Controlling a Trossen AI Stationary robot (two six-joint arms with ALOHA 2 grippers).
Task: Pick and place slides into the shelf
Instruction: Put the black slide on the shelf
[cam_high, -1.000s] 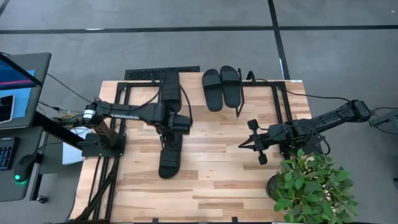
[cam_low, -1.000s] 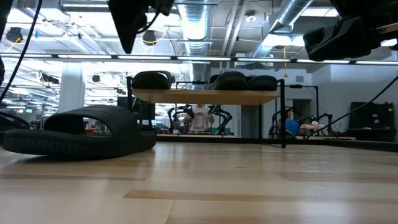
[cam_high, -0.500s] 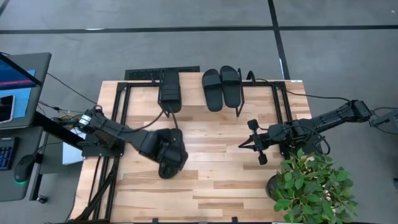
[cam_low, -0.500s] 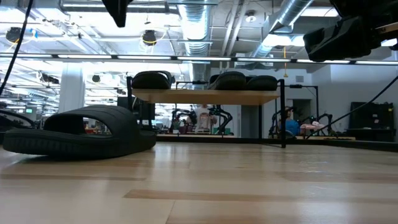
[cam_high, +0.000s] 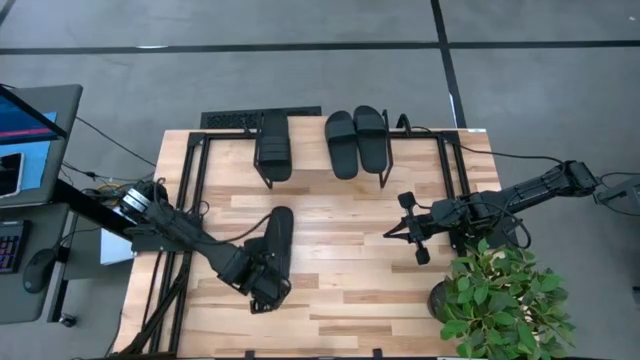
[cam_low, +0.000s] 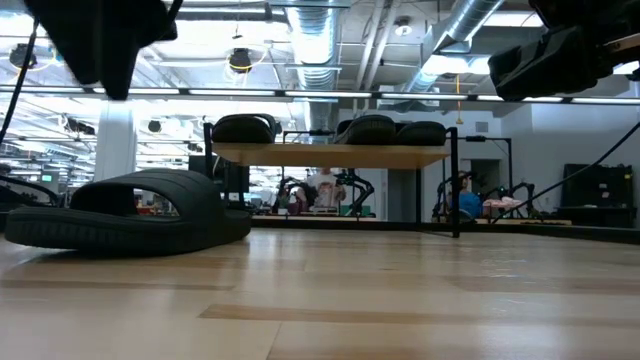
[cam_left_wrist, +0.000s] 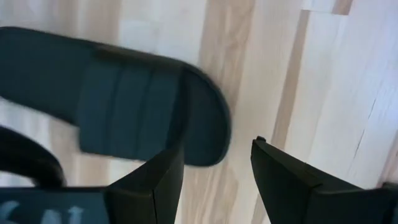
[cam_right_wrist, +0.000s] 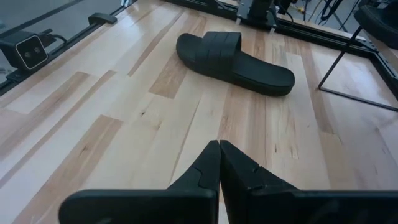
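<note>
Overhead and level views of a light wood worktop (cam_high: 340, 290) with two dark arms. Three black slides rest on the shelf (cam_high: 330, 135) at the far edge of the worktop: one slide (cam_high: 272, 147) toward the left end, and a pair of slides (cam_high: 357, 140) lying side by side, touching, toward the right end. In the level view the shelf (cam_low: 330, 155) appears as a thin wood board on black legs, with the three slides seen as dark humps on top.

The fourth slide (cam_high: 276, 245) lies flat on the worktop, in front of the shelf and left of centre, its long axis running roughly toward the shelf. In the level view this slide (cam_low: 130, 212) sits on the wood at the left, strap arched upward.

The left pincer (cam_high: 262, 285) is at the near end of that slide, its fingers spread apart and released, holding nothing; the wrist view shows the left pincer (cam_left_wrist: 214, 171) above the slide's end (cam_left_wrist: 124, 106), with bare wood between the fingers.

The right pincer (cam_high: 405, 232) waits at the right side of the worktop, well apart from the slide, fingers clenched together on nothing, as the wrist view of the right pincer (cam_right_wrist: 219, 165) confirms. A potted plant (cam_high: 500, 300) stands at the near right corner.
</note>
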